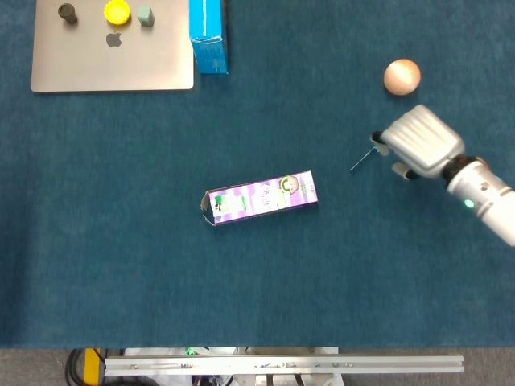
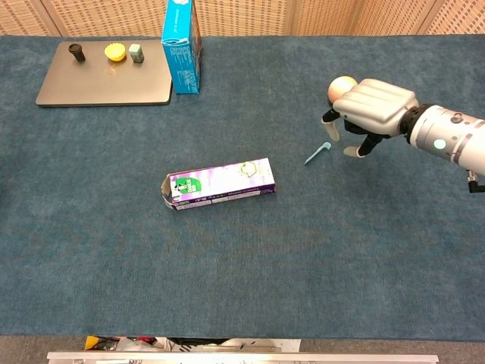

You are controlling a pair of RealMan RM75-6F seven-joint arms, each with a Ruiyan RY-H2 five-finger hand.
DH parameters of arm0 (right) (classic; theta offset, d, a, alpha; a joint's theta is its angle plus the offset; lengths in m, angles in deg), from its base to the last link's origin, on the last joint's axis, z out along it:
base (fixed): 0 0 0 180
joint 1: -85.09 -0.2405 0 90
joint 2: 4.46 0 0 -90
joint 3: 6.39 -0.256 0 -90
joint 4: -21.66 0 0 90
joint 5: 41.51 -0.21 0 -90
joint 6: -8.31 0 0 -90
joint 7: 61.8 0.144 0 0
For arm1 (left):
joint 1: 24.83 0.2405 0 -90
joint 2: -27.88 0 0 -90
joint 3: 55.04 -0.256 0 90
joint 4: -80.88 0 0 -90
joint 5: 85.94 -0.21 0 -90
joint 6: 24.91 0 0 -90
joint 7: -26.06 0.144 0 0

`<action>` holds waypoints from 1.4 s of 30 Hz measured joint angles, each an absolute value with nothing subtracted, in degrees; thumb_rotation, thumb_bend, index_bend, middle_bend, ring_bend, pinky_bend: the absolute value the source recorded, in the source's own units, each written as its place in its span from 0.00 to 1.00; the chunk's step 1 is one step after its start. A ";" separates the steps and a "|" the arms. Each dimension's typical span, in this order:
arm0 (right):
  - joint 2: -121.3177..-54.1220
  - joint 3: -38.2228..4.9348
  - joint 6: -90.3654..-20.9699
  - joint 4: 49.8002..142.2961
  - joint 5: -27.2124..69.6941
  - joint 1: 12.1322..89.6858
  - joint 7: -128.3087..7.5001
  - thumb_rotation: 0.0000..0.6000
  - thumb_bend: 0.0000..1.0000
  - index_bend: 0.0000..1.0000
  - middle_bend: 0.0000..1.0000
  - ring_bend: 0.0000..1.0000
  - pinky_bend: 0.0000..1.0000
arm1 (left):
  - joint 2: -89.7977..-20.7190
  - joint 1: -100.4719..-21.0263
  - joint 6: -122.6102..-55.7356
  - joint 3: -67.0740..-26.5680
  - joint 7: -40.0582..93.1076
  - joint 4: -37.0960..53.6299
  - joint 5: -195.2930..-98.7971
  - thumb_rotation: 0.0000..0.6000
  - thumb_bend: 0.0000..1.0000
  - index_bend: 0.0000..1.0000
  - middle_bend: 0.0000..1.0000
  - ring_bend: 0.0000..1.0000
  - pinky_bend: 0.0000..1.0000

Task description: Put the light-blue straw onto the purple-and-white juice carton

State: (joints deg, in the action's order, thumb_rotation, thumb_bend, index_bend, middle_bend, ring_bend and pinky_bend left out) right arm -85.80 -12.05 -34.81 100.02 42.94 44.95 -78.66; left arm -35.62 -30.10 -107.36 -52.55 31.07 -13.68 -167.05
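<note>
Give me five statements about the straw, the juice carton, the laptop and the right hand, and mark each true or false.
1. The light-blue straw lies on the table cloth, not on the carton. True.
2. The purple-and-white juice carton stands upright. False: it lies on its side.
3. The right hand is holding the straw. False: its fingers are beside the straw's upper end, which lies on the cloth.
4. Three small objects sit on the closed laptop. True.
5. The left hand is over the carton. False: it is out of view.
</note>
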 measured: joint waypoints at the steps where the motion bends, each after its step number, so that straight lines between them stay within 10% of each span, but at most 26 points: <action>1: -86.62 -12.04 -34.53 99.18 42.62 44.59 -78.90 1.00 0.22 0.54 1.00 1.00 1.00 | -35.61 -30.04 -107.35 -52.55 30.78 -13.44 -166.95 1.00 0.22 0.13 0.20 0.23 0.27; 42: -97.97 -10.16 -30.42 87.41 36.28 37.54 -80.75 1.00 0.32 0.64 1.00 1.00 1.00 | -36.50 -29.15 -106.80 -52.38 26.66 -9.24 -165.98 1.00 0.22 0.13 0.20 0.22 0.27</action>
